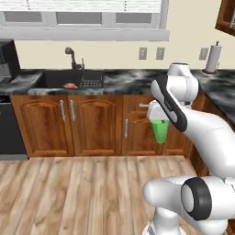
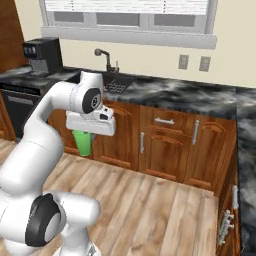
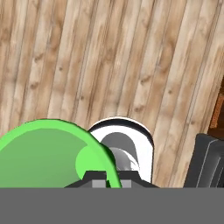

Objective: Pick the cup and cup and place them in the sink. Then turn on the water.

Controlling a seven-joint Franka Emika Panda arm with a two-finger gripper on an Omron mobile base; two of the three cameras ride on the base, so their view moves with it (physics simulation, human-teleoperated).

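Claw [image 1: 160, 123] tight on green cup [image 1: 160, 132].

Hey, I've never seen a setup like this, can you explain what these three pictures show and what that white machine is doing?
It is a white robot arm on a driving base in a simulated kitchen. Two pictures look over the arm from behind, left and right; the third looks down from its hand. Its pincer is shut on a green cup, held over the wood floor, away from the counter. Ahead, a black sink with a faucet sits in the marble counter; something small and orange-red lies in it.
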